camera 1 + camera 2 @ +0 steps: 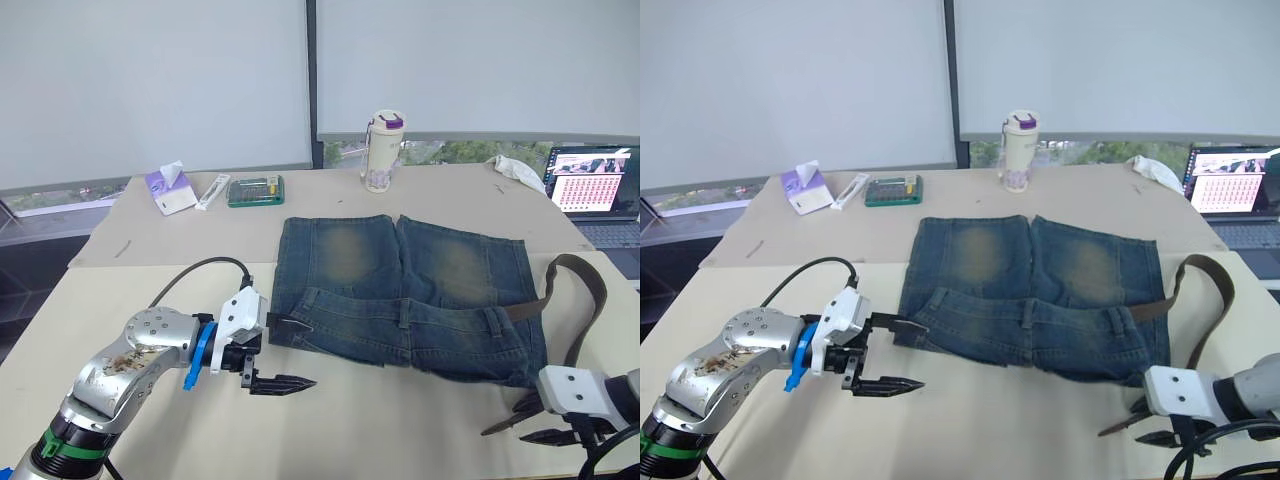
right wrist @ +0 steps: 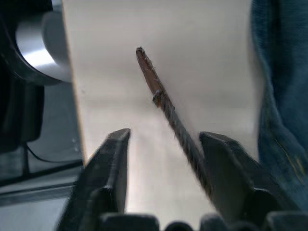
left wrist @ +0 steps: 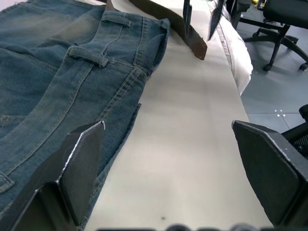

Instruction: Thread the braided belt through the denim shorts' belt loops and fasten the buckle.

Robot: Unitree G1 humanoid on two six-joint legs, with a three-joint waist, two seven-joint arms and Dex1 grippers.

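Observation:
The denim shorts (image 1: 405, 285) lie flat mid-table, waistband toward me, with belt loops (image 1: 405, 313) across it. The braided belt (image 1: 585, 300) leaves the waistband's right end, arcs away and back, and its frayed tip (image 2: 147, 65) rests on the table. My right gripper (image 1: 532, 421) is half open and closing at the front right, the belt's tip end lying between its fingers (image 2: 226, 163). Beside the waistband's left end my left gripper (image 1: 300, 352) is open, raised clear of the denim. The buckle is hidden.
At the table's back stand a tumbler (image 1: 383, 150), a green box (image 1: 255, 190) and a tissue pack (image 1: 170, 190). A laptop (image 1: 595, 185) and white cloth (image 1: 520, 170) are at the back right. An office chair (image 3: 279, 19) stands beyond the table edge.

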